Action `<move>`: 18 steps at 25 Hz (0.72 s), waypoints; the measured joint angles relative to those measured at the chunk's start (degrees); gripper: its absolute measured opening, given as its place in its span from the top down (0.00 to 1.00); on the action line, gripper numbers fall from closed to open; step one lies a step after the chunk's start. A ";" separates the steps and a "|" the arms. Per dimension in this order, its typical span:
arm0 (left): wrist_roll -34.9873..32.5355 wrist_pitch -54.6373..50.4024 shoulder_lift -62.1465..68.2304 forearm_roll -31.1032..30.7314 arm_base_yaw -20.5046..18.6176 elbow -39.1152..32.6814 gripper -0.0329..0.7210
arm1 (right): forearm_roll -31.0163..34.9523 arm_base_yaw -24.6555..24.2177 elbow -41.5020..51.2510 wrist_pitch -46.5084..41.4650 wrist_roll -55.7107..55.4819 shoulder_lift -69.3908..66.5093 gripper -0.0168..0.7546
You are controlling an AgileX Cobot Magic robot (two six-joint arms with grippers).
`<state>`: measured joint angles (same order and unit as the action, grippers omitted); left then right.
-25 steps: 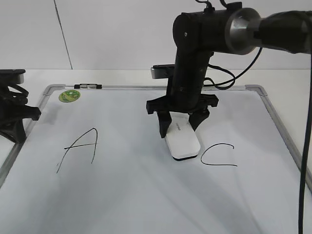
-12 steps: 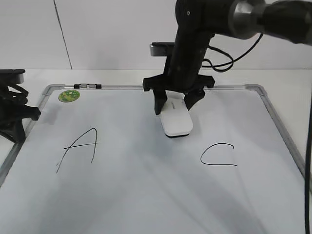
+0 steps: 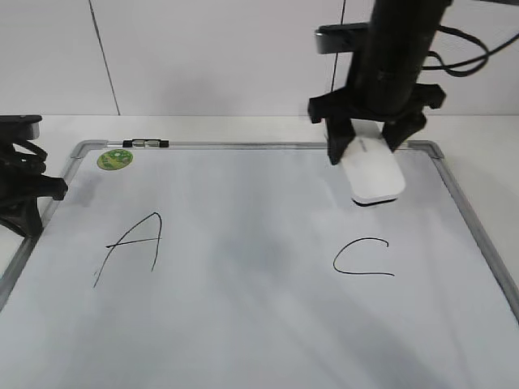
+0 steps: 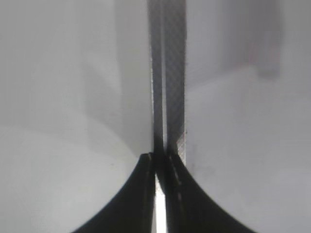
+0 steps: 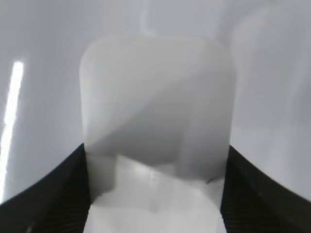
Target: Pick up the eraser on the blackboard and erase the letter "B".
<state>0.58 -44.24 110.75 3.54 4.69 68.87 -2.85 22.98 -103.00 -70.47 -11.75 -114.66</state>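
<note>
My right gripper point(image 3: 369, 146) is shut on the white eraser point(image 3: 373, 177) and holds it above the blackboard point(image 3: 243, 324), near its far right corner. In the right wrist view the eraser point(image 5: 155, 111) fills the space between the two black jaws point(image 5: 155, 194). No letter "B" shows on the board; the space between the "A" and the "C" is bare white. My left gripper point(image 4: 160, 160) is shut and empty, its arm resting at the board's left edge point(image 3: 20, 194).
A black letter "A" point(image 3: 130, 247) is on the board's left and a black letter "C" point(image 3: 362, 258) on its right. A round green sticker point(image 3: 115, 159) sits at the far left corner, a small marker point(image 3: 146, 143) on the top frame.
My right gripper has lifted the eraser off the board's middle and carried it up and to the right, toward the far right corner. The left arm has not moved.
</note>
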 joint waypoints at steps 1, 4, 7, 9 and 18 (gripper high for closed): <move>0.00 0.00 0.00 0.00 0.00 0.00 0.93 | -0.09 -1.07 1.99 0.00 0.03 1.00 0.29; 0.00 0.00 0.00 0.58 -0.03 0.00 0.93 | -0.36 -5.56 6.49 0.00 0.45 2.73 0.29; -0.58 0.00 0.00 1.27 -0.26 0.00 0.93 | -0.36 -10.35 9.69 0.02 1.74 3.65 0.29; -0.58 0.00 0.00 1.42 -0.38 0.00 0.93 | -0.36 -13.30 10.81 0.12 2.52 3.69 0.29; -0.58 0.00 0.00 1.56 -0.38 0.00 0.93 | 0.08 -18.11 15.71 0.36 5.20 3.69 0.29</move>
<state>0.00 -44.24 110.75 5.09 4.31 68.87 -2.77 4.87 -87.30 -70.11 -6.55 -110.97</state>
